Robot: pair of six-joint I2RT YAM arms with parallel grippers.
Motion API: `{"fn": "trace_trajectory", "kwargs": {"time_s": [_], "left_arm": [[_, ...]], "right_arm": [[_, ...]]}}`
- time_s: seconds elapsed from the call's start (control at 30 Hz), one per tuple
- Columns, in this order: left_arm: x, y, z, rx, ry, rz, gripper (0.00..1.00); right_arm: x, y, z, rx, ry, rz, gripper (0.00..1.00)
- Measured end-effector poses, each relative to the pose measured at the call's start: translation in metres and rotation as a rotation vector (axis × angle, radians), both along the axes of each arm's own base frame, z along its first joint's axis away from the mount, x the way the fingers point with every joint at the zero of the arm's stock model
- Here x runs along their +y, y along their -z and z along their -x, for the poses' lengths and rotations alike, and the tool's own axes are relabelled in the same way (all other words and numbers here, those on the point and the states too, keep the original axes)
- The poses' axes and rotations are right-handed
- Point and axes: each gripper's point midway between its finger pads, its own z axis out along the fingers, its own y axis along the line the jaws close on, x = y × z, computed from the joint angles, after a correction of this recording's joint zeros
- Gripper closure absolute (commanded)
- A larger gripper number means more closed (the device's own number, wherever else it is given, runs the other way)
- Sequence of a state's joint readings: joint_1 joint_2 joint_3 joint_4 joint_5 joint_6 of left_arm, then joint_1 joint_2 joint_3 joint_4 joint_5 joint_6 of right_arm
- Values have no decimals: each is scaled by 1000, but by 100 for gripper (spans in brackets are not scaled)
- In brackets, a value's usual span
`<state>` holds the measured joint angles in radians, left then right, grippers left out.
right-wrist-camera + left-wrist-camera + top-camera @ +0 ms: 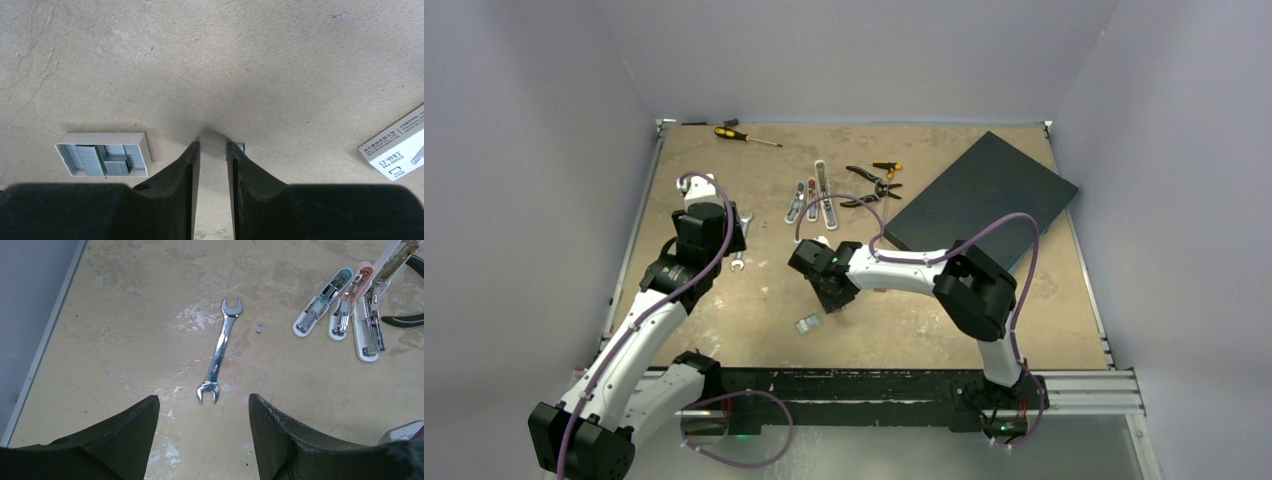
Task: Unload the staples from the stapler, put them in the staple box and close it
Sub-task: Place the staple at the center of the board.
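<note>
The tan bench (754,330) carries everything, and the wrench (220,352) serves as the marker for the rest. The dark board (984,195) lies well off to the wrench's right, at an angle to the bench's edges.

The left tool (202,405) hangs over the wrench's near end, its jaws spread wide and holding nothing. The right tool (212,145) is right of the wrench and nearer the arms' bases. Its tips are down at the bench with only a narrow slot between them, and bare bench shows in that slot.

Three opened staplers lie to the right of the wrench, side by side: a white stapler (367,325), a pink stapler (347,307) and a teal stapler (320,305). The pliers (872,187) lie beyond them, further right. The screwdriver (744,135) lies past the wrench, near the far edge.

A printed box (397,150) and a small tray (105,136) flank the right tool. Staples (95,160) fill the tray in grey blocks. One loose staple block (259,328) lies just right of the wrench's far end. A grey sliver (241,146) shows at the outer side of one right fingertip; I cannot tell whether it touches.
</note>
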<state>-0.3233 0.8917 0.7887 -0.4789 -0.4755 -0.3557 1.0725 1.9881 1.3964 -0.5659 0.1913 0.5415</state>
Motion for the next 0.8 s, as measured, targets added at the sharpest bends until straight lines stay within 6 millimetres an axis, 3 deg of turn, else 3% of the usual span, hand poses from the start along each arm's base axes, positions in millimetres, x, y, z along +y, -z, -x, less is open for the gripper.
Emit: {"fn": "trace_trajectory", "kwargs": {"time_s": [0.27, 0.6, 0.8], "left_arm": [[0, 0, 0, 0, 0, 0, 36], [0, 0, 0, 0, 0, 0, 35], [0, 0, 0, 0, 0, 0, 36]], "right_arm": [[-3, -5, -5, -4, 14, -6, 67], [-6, -42, -21, -36, 55, -107, 66], [-22, -32, -21, 6, 78, -93, 52]]}}
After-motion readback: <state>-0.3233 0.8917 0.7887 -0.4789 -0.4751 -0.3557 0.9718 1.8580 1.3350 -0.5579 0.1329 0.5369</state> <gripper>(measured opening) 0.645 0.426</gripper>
